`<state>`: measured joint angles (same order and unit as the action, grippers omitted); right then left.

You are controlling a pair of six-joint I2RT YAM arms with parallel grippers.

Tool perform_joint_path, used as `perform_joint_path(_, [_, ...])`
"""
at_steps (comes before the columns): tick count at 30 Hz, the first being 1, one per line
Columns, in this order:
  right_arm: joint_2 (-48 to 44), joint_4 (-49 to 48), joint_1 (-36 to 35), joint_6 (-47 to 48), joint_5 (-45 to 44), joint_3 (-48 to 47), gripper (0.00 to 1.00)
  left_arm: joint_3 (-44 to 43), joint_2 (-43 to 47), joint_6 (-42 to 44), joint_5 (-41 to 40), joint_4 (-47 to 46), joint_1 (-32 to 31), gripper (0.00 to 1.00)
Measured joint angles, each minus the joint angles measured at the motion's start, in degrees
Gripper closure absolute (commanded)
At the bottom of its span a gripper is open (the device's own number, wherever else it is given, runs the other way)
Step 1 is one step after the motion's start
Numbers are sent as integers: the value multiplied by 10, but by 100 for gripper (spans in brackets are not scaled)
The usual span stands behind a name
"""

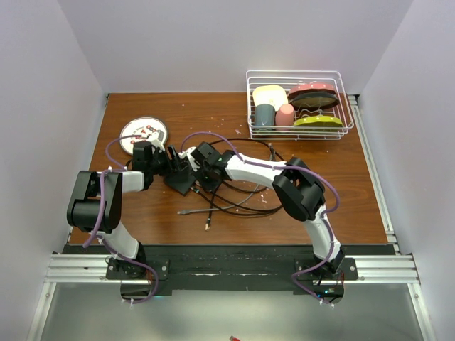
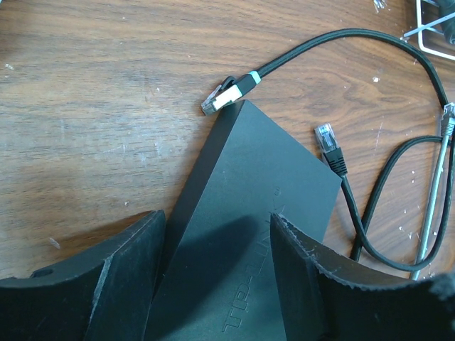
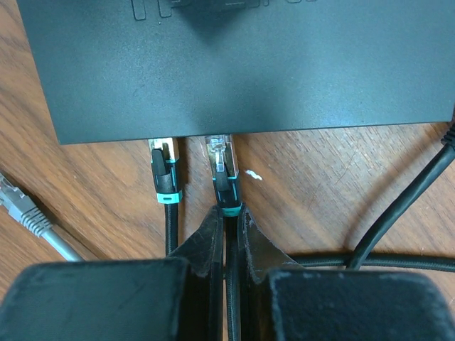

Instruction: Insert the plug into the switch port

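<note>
The right gripper (image 3: 229,220) is pinched tight on the cord (image 3: 231,284), just behind the plug (image 3: 222,160). The plug's tip is right at the edge of the switch (image 3: 242,64), straight ahead of the fingers. Another plug (image 3: 163,170) sits just left of it. The left gripper (image 2: 217,220) is partly open at the switch, not yet gripping it.

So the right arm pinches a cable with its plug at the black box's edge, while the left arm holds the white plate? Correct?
No: the left end effector is open at the black switch, not the white plate, as the left wrist view shows. The right end effector does pinch the cable, plug at the switch's edge.
</note>
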<state>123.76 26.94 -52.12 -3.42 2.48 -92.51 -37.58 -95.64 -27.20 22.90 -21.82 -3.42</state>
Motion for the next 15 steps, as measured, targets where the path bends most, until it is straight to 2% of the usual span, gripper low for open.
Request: perform_joint_path(15, [6, 33, 0, -3, -4, -18, 100, 0, 0, 0, 9, 0, 0, 35])
